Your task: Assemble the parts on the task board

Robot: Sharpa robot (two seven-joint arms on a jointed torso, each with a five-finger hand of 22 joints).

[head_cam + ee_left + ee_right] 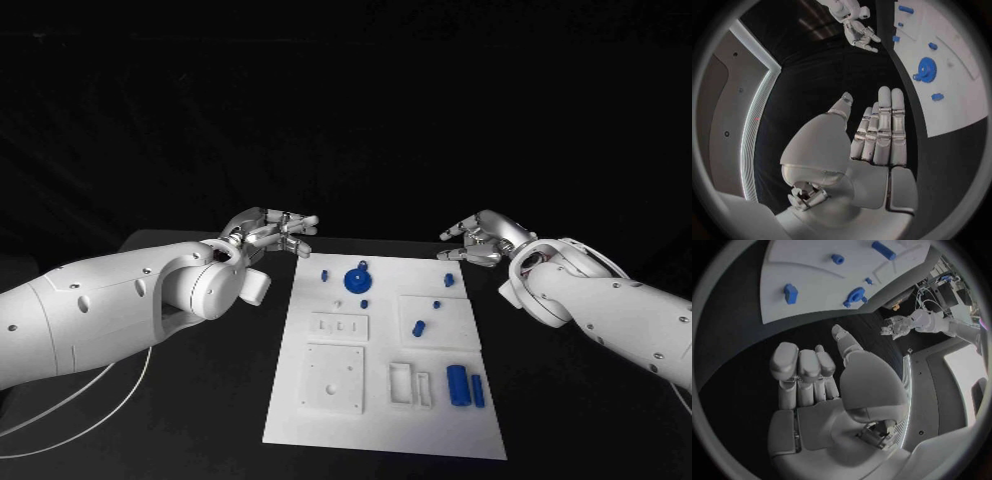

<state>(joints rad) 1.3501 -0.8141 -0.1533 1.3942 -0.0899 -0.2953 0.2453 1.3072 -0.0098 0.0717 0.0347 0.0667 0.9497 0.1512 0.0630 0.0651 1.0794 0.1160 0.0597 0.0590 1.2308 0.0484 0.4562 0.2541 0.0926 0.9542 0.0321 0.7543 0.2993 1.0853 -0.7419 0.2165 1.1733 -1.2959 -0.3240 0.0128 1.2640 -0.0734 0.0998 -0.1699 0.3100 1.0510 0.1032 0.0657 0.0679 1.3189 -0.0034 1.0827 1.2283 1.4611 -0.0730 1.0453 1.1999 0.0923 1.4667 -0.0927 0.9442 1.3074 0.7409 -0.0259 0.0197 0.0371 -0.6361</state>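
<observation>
- Task board [389,400] lies between both hands, blue parts [463,385] nearer the robot than the fingertips.
- Left hand [274,232] holds nothing, fingers straight and apart.
- Right hand [483,238] holds nothing, fingers loosely curled.
- Risk: a careless reach could knock the blue gear [358,278] loose.

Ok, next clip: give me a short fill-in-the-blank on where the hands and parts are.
1. Both the left hand and the right hand hold ____.
2. The task board is coloured ____.
3. The blue gear lies on the board's ____ half, nearer the hands.

Missing words: nothing; white; far
</observation>
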